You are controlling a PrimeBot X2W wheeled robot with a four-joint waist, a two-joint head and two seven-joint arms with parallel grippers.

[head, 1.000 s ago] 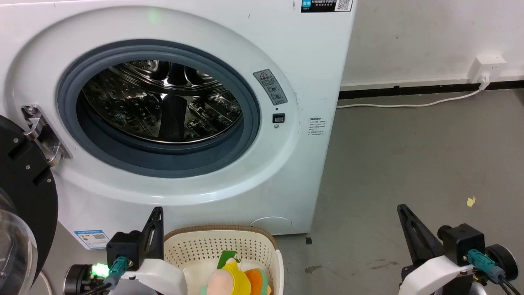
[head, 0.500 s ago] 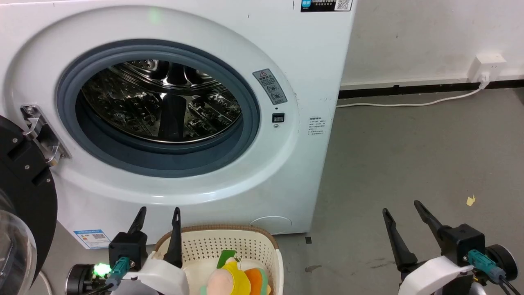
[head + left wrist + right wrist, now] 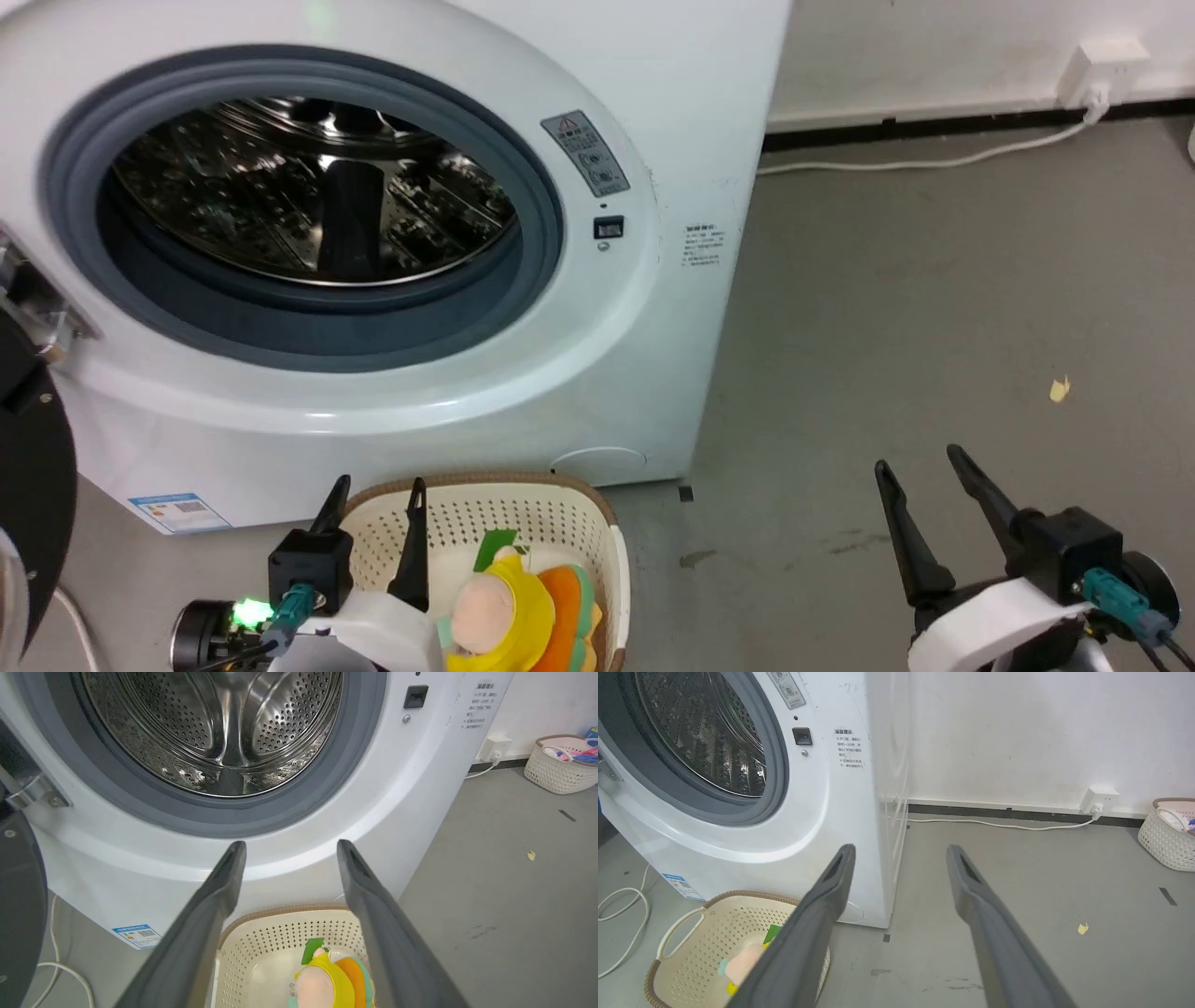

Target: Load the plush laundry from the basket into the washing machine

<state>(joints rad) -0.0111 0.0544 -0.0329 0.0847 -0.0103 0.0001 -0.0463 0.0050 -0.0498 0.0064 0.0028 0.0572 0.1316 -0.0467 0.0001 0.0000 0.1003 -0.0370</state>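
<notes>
The plush laundry (image 3: pixel 509 611), with a pink head, yellow body and orange stripes, lies in the cream basket (image 3: pixel 523 523) on the floor before the washing machine (image 3: pixel 653 308). The machine's black-framed door (image 3: pixel 28 448) hangs open at the left, and the steel drum (image 3: pixel 308 187) has nothing in it. My left gripper (image 3: pixel 381 482) is open above the basket's left side, clear of the toy. In the left wrist view that gripper (image 3: pixel 290 843) frames the plush laundry (image 3: pixel 327 982) below. Over bare floor to the right my right gripper (image 3: pixel 917 457) is open and holds nothing.
A white cable (image 3: pixel 915 159) runs along the wall to a socket (image 3: pixel 1097 61). A second basket (image 3: pixel 560 763) with clothes stands far right. A white cord (image 3: pixel 626 905) loops on the floor left of the machine. A yellow scrap (image 3: pixel 1058 389) lies on the grey floor.
Both grippers went from shut to open. The head camera has since tipped down, so the machine sits higher in view and more of the basket shows.
</notes>
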